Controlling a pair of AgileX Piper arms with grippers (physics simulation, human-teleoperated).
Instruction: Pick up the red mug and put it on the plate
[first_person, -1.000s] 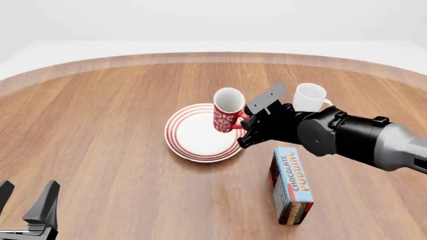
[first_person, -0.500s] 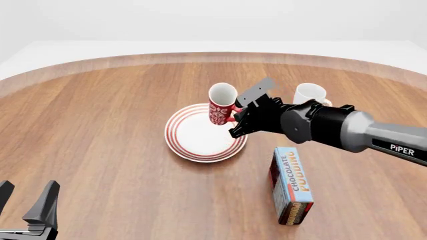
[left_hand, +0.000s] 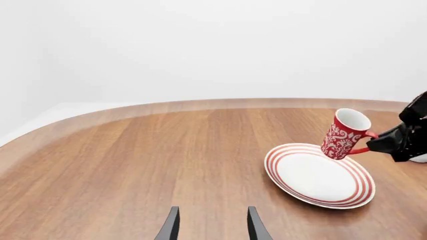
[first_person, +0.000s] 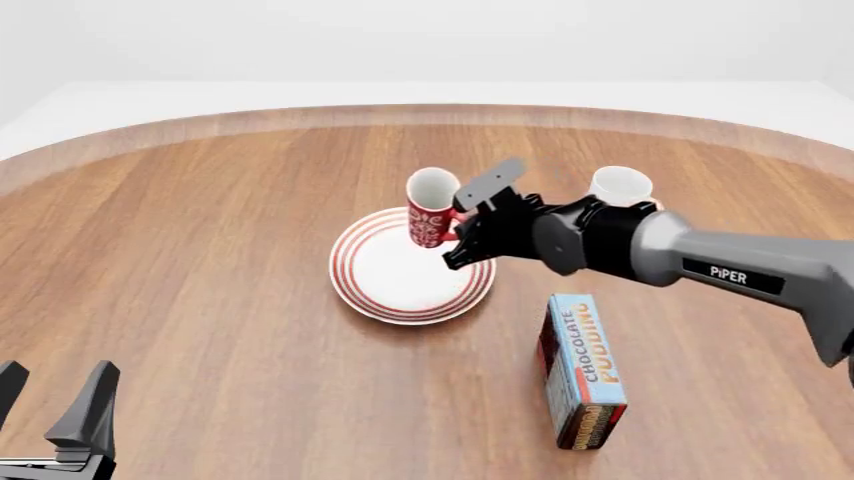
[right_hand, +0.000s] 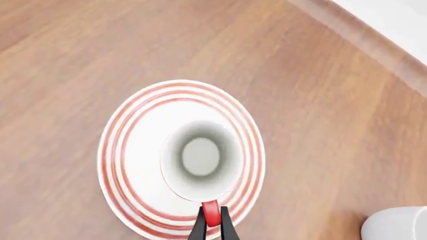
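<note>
The red mug (first_person: 430, 208) with white pattern hangs tilted over the far part of the plate (first_person: 387, 285), which is white with red rings. My right gripper (first_person: 458, 222) is shut on the mug's red handle (right_hand: 210, 214). The left wrist view shows the mug (left_hand: 345, 134) held just above the plate's far rim (left_hand: 297, 151), leaning. The right wrist view looks down into the mug's white inside (right_hand: 200, 160) over the plate (right_hand: 133, 150). My left gripper (first_person: 56, 405) is open and empty at the near left; its fingertips (left_hand: 171, 225) show in the left wrist view.
A plain white mug (first_person: 621, 188) stands behind my right arm, to the right of the plate. A chocolate pudding box (first_person: 582, 370) lies on the table near the front right. The wooden table's curved far edge (first_person: 427, 115) runs behind.
My right gripper has carried the red mug to the left and farther away, above the plate's far part. The left arm has not moved.
</note>
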